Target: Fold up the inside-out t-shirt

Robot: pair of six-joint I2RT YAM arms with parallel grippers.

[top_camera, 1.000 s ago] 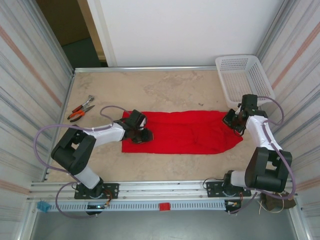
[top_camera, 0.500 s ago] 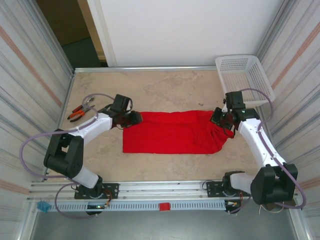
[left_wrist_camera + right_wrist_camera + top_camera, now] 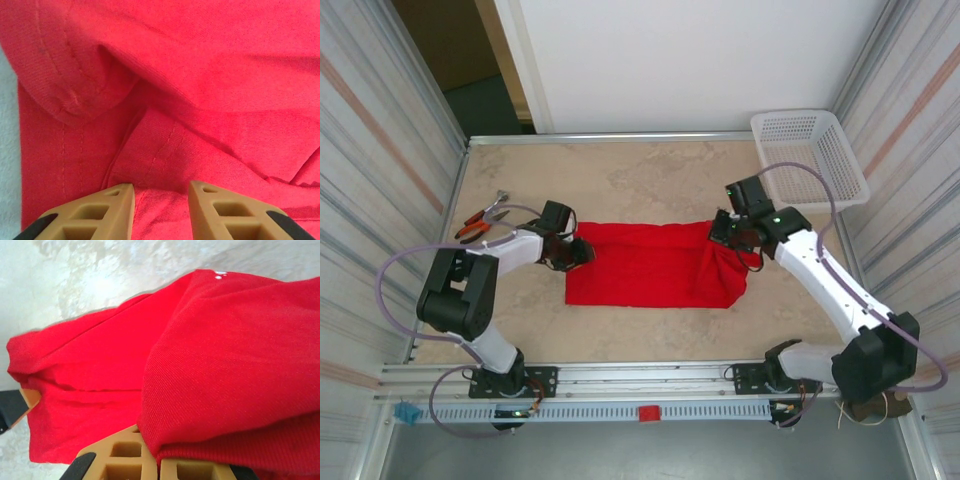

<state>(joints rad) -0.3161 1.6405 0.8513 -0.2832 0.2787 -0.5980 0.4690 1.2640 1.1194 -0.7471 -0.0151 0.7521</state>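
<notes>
Folding across: right gripper (image 3: 728, 234), clamped on the raised end of the t-shirt (image 3: 640, 268), should carry it low and straight toward the left gripper (image 3: 580, 252), whose fingers are parted over the cloth.

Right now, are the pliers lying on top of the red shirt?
No, the pliers lie on the bare table, beyond the left end of the red t-shirt and apart from it.
</notes>
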